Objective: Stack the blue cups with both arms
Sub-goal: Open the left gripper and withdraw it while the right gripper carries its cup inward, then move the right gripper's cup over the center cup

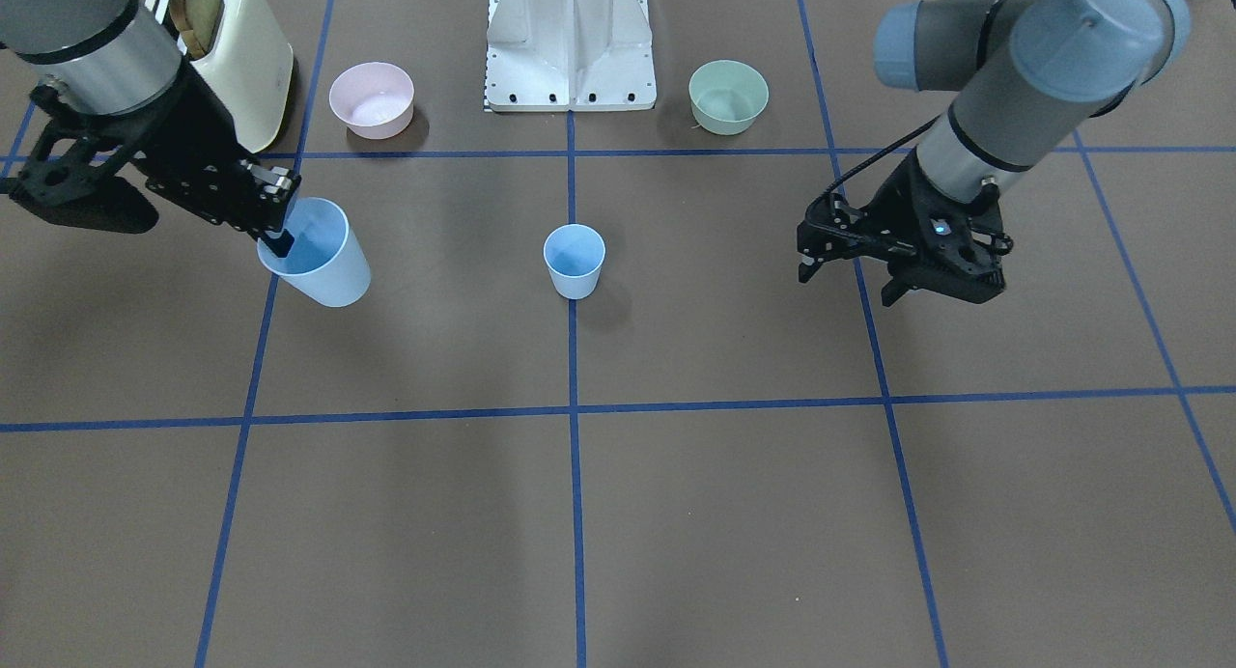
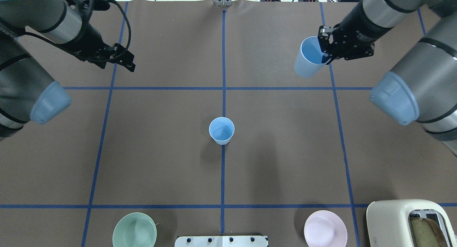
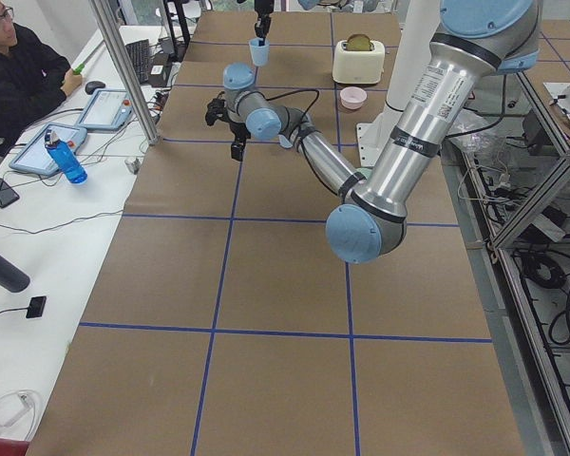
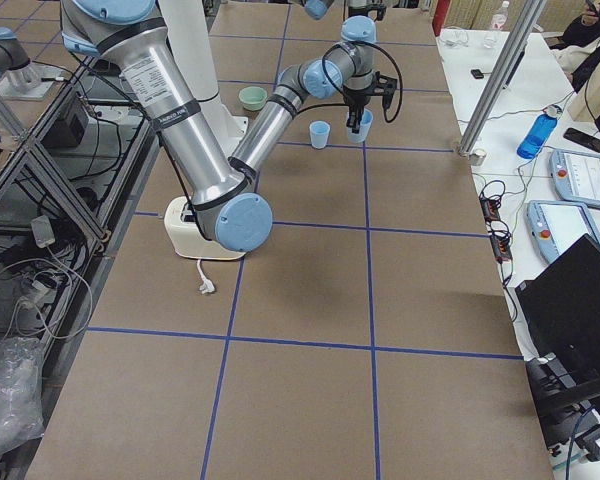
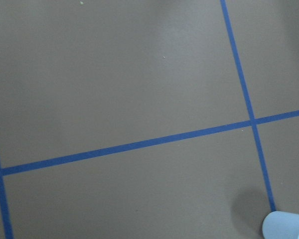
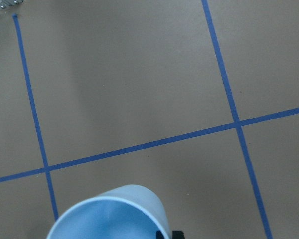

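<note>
Nearest, left to right: empty green bowl (image 2: 134,231), white pedestal base (image 2: 221,241), empty pink bowl (image 2: 325,228), toaster (image 2: 392,218) holding bread (image 2: 425,231). Left gripper (image 1: 848,282) hangs far left, jaws apart, holding nothing. Standing blue cup (image 2: 221,130) sits upright and empty at table centre, mouth up. Right gripper (image 2: 326,56), far right, pinches the held blue cup (image 2: 306,63) by its rim; the cup is tilted and apparently clear of the table. From the held cup, the standing one lies leftward and nearer, so stacking likely needs the tilted axis levelled above that mouth.
</note>
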